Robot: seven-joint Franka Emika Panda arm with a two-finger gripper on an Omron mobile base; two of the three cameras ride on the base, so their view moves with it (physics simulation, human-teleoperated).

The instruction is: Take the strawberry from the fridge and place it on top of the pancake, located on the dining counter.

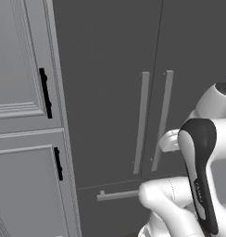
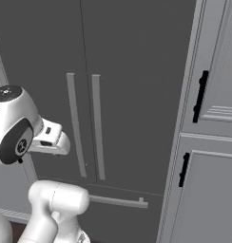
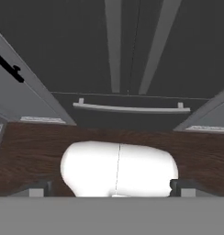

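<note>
Dark grey fridge [image 1: 110, 83] — doors shut

closed fridge [image 1: 110, 69], grey cabinets [image 1: 22, 139] beside

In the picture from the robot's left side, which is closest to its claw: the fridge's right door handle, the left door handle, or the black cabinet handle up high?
1. Right door handle of the fridge: right next to the open gripper.
2. Left door handle: one bar over, to the left.
3. Upper black cabinet handle: far left, on the light grey cabinet.
</note>
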